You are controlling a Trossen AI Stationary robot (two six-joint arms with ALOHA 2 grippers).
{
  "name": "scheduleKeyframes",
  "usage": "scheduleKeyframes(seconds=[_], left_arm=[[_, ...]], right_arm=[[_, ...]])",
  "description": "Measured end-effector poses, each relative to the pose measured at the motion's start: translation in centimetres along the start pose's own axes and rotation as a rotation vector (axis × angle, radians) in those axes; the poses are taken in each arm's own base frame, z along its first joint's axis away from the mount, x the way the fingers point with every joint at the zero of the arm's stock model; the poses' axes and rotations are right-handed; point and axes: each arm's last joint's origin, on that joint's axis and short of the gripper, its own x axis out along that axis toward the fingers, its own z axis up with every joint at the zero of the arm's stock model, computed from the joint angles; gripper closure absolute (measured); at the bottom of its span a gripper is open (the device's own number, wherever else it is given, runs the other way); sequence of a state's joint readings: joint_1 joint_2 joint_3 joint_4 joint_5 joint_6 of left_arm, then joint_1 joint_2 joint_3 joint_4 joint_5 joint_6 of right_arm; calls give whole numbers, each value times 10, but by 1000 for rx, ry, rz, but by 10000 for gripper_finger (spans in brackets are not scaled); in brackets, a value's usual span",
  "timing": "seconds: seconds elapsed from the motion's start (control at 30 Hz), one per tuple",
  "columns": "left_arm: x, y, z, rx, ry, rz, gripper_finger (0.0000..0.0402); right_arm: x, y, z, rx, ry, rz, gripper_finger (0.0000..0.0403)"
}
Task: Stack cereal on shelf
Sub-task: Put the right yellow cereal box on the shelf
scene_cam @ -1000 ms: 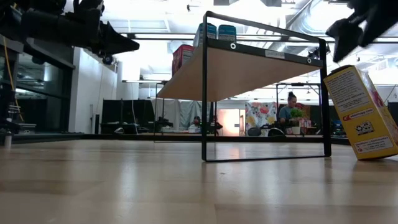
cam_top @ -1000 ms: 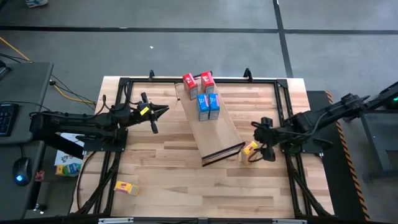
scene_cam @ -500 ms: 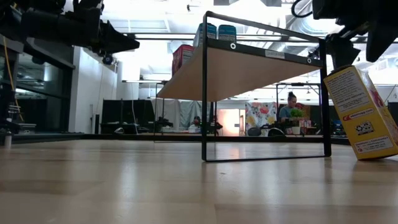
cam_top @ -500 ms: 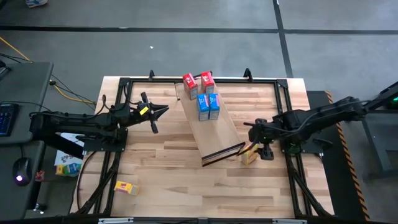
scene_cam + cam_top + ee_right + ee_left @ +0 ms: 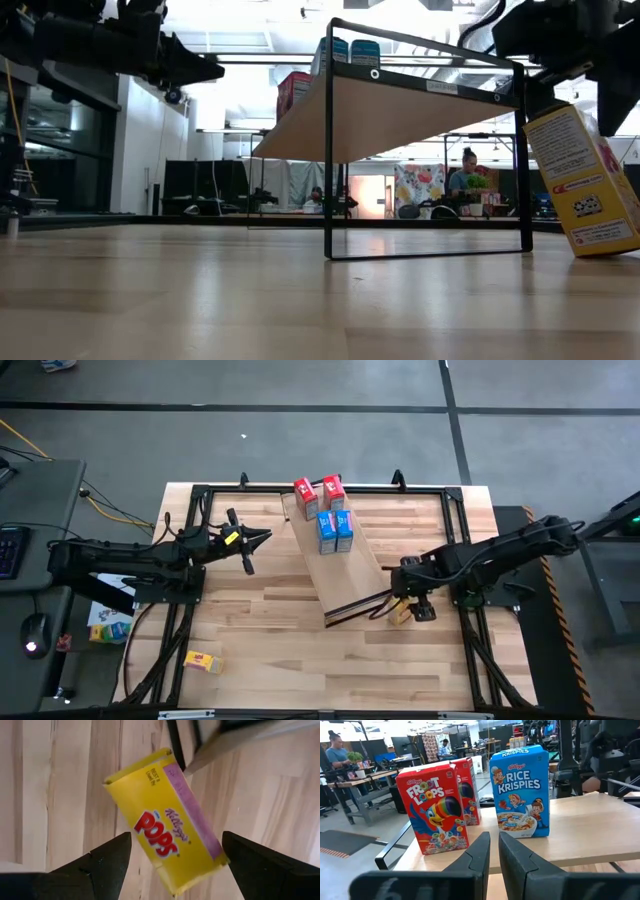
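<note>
A yellow cereal box stands tilted on the table beside the shelf's near end, its top toward the shelf's dark leg. My right gripper hovers over it, open and pointing down, one finger on either side without touching. The box also shows in the high view and the low view. Two red boxes and two blue boxes stand on the shelf. A second yellow box lies near the table's near left corner. My left gripper waits shut left of the shelf.
A black tube frame runs around the tabletop. The shelf is raised on thin dark legs, with open space under it. Bare wood lies between the shelf and the near edge. People sit in the room beyond the table.
My right gripper has moved down over the yellow box, next to the shelf's near end, and stands lower around the box's top.
</note>
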State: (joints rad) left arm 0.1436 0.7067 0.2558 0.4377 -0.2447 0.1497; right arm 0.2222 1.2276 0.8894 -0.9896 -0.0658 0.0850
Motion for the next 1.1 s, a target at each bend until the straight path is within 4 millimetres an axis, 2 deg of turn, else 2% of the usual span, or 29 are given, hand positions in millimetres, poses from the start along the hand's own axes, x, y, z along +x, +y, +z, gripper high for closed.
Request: scheduleKeyframes(seconds=[0.23, 0.5, 0.7, 0.83, 0.97, 1.1], left_arm=[[0, 0, 0, 0, 0, 0, 369], [0, 0, 0, 0, 0, 0, 369], [0, 0, 0, 0, 0, 0, 369], [0, 0, 0, 0, 0, 0, 369], [0, 0, 0, 0, 0, 0, 369], [0, 0, 0, 0, 0, 0, 369]], right_arm=[[7, 0, 4, -14, 25, 15, 120], [7, 1, 2, 27, 45, 41, 209], [2, 6, -3, 157, 80, 220, 264], [-9, 13, -5, 329, 98, 439, 279], [-26, 18, 6, 458, -33, 629, 282], [-49, 21, 28, 434, -322, 766, 283]])
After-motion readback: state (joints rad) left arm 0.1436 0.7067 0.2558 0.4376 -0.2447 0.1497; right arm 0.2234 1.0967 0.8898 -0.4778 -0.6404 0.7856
